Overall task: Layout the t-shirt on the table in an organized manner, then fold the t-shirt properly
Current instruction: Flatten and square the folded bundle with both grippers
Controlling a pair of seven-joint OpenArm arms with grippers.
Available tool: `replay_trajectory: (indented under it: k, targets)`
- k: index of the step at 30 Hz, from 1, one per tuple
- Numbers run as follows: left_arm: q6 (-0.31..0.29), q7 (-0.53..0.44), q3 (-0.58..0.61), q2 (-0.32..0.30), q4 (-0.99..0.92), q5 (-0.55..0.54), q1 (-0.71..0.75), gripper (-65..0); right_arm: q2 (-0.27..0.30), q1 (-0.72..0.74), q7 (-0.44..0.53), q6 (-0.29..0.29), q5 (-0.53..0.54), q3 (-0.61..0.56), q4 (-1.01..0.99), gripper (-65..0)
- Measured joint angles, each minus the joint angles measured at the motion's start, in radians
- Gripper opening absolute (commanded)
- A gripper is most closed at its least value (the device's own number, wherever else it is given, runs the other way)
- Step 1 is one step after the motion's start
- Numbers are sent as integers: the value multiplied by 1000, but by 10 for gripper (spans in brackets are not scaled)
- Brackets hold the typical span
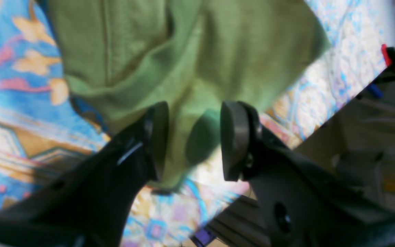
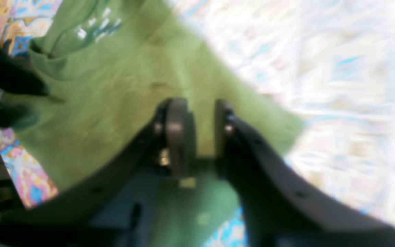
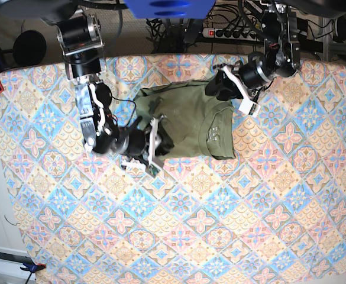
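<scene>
Olive t-shirt bunched on patterned table.

We see the t-shirt lying on the desk toward its far edge — right hand at its left side, left hand at its far right corner.

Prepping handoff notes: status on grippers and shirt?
Left gripper open over t-shirt edge. Right gripper closing on shirt fabric. Shirt bunched on table. Nothing obstructing.

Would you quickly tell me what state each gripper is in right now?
Left gripper: open, jaws astride an edge of the t-shirt, not clamped.
Right gripper: jaws narrowed around a fold of the t-shirt; grip cannot be told.
</scene>
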Motion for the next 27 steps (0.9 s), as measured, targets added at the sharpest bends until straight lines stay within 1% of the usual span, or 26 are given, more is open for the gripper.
replay_trajectory:
  k: [2, 4, 5, 7, 9, 11, 13, 15, 17, 19, 20, 22, 26, 27]
  targets:
    - [3, -4, 3, 3, 50, 0, 13, -412, -12, 58, 20, -9, 1, 5, -60, -608]
    - [3, -9, 10, 7, 71, -31, 12, -462, -24, 108, 25, -10, 0, 8, -120, -605]
    - [3, -11, 9, 14, 71, -47, 11, -494, -29, 121, 29, -11, 0, 10, -146, -606]
    - [4, -8, 8, 31, 69, -44, 12, -571, -41, 137, 37, -10, -2, 7, -199, -606]
    - [3, -6, 9, 49, 61, -42, 16, -650, -52, 159, 66, -7, -15, 3, -267, -606]
    - [3, -7, 10, 58, 39, -45, 14, -650, -59, 199, 91, -5, -59, 2, -344, -606]
    - [8, -6, 11, 61, 8, -33, 8, -650, -77, 248, 113, -10, -171, 7, -431, -606]
    - [34, -13, 10, 61, -19, -16, 6, -650, -101, 276, 154, -22, -269, 13, -510, -606]
    - [51, -14, 16, 59, -54, 8, 6, -650, -131, 278, 200, -11, -326, 10, -563, -606]
    - [68, -14, 46, 53, -98, 34, 4, -650, -151, 269, 226, -3, -378, 5, -600, -606]
    - [74, -8, 60, 53, -114, 47, -2, -650, -152, 268, 242, -2, -381, 4, -607, -606]
    - [79, -5, 67, 53, -142, 66, -23, -650, -146, 274, 240, 1, -397, -4, -612, -607]
    - [74, -13, 63, 53, -178, 82, -55, -650, -124, 281, 240, -1, -397, -77, -607, -608]
    - [73, -13, 63, 53, -181, 91, -59, -650, -124, 281, 237, -12, -399, -95, -606, -608]
